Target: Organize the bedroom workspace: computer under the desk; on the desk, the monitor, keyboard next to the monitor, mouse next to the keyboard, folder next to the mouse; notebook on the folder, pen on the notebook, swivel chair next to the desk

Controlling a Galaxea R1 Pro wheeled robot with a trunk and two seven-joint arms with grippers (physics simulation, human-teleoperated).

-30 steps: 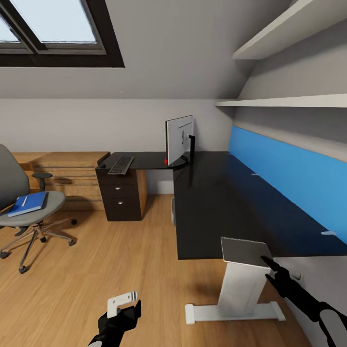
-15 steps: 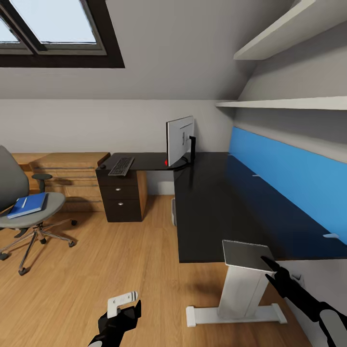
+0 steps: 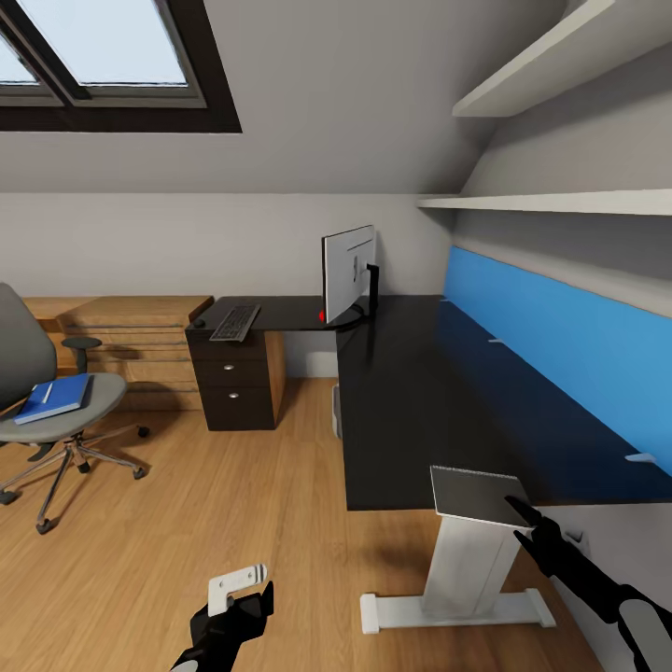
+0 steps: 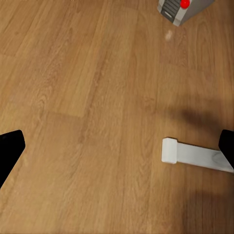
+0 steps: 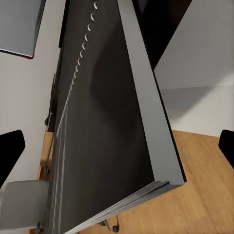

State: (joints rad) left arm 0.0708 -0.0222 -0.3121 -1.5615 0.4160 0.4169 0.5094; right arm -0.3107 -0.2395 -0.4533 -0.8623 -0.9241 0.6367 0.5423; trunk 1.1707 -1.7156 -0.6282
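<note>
Now, right gripper [image 3: 523, 515] at 5 o'clock, arm stretched forward, fingers wide around notebook [image 3: 478, 495]. Left gripper [image 3: 245, 586] low at 7 o'clock, fingers wide, holding nothing.

It was an attic home office: a skylight [image 3: 103, 56] in the sloped ceiling, a black worktop [image 3: 420, 392] with monitor [image 3: 348, 273], and a swivel chair [image 3: 47, 411].
</note>
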